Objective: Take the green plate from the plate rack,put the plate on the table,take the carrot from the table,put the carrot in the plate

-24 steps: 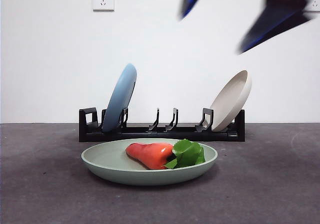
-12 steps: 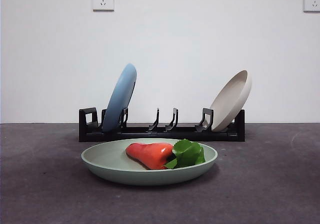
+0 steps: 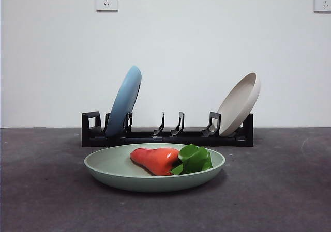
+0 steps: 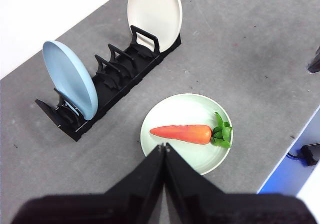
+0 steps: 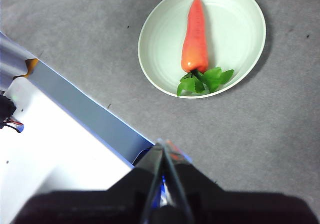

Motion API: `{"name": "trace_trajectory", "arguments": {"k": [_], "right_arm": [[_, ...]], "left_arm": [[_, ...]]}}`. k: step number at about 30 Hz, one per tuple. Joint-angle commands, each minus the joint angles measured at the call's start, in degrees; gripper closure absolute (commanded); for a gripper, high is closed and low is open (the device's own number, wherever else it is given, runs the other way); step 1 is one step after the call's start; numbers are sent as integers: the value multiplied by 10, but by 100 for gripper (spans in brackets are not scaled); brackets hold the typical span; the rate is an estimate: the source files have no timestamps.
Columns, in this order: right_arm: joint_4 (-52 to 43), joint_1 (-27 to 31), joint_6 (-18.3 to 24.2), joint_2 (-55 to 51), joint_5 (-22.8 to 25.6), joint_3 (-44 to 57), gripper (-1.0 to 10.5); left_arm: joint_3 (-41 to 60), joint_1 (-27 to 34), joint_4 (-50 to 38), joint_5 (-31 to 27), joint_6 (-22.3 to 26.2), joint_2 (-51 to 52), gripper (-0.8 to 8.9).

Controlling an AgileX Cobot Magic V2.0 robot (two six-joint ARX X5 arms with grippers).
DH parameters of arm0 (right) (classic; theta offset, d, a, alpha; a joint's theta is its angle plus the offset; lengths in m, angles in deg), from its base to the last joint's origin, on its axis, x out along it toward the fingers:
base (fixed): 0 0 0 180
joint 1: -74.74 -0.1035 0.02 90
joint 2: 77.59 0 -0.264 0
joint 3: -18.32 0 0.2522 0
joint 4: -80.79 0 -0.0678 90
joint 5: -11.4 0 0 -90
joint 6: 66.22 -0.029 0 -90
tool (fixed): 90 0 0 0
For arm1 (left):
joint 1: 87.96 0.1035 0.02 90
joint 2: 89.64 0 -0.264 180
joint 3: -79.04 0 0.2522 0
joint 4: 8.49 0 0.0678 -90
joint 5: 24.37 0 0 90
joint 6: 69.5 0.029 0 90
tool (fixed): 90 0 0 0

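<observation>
1. The carrot [image 3: 156, 160] lies flat in the green plate [image 3: 111, 166], which sits on the table [image 3: 46, 190] just in front of the rack [image 3: 168, 135]. To my eye the job looks finished.
2. The left gripper [image 4: 164, 146] hangs high above the plate's near rim, jaws pressed together, empty.
3. The right gripper [image 5: 163, 143] is well off to the side of the plate, jaws also closed on nothing.
4. Risk: a careless descent could clip the rim, tip the plate and roll the carrot out.
</observation>
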Motion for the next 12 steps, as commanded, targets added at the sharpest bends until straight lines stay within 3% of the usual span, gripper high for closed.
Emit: {"name": "trace_trajectory", "arguments": {"k": [1, 12], "right_arm": [[-3, -1, 2, -2, -1, 3, 945], [-3, -1, 2, -2, -1, 3, 945]], "left_arm": [[2, -1, -3, -2, -3, 1, 817], [3, 20, -28, -8, 12, 7, 817]]}}
